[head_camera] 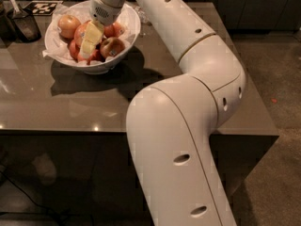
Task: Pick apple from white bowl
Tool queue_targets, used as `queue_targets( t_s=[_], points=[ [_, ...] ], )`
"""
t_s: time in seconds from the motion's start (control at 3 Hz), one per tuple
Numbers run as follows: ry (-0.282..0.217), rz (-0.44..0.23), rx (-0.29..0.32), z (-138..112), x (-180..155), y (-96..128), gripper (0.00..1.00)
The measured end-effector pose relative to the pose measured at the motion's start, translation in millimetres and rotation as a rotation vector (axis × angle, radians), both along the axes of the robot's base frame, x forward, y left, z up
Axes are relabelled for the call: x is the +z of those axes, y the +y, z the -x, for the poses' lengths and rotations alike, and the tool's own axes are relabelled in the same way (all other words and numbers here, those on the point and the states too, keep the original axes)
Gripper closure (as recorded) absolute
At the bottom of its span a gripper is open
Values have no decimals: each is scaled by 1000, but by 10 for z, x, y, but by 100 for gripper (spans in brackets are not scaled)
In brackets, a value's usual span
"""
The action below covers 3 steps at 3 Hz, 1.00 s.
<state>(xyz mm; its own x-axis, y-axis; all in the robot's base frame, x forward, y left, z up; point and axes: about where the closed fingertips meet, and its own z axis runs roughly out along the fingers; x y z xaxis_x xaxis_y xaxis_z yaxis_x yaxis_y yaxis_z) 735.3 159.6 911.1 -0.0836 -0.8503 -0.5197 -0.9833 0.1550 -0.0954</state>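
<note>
The gripper (87,50) is held low inside the white bowl (101,68) at the surface's (70,98) eleven o'clock, laid against the apple (78,33) for grasping; its closure cannot be told.

View count: we list one, the camera view.

Position: we look from high up, above and behind the arm (188,126), angled steeply down.

Nearness: the arm's lower link is close to the lens. It fills the foreground and is cut by the bottom edge.

Facing: we look along the arm toward the far left of the table (56,98).

Far field, upper left: the white bowl (130,26), with the gripper (89,44) down inside it among the fruit.

Top left corner: a dark container (21,25), cut by the frame edge.

Right margin: floor (277,79) beyond the table's edge.
</note>
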Motion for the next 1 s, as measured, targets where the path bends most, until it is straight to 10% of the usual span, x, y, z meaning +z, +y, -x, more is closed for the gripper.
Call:
queue_targets(
  t_s=[0.67, 1.0],
  points=[
    [0, 0, 0, 0, 0, 0, 8],
    [0, 0, 0, 0, 0, 0, 27]
  ],
)
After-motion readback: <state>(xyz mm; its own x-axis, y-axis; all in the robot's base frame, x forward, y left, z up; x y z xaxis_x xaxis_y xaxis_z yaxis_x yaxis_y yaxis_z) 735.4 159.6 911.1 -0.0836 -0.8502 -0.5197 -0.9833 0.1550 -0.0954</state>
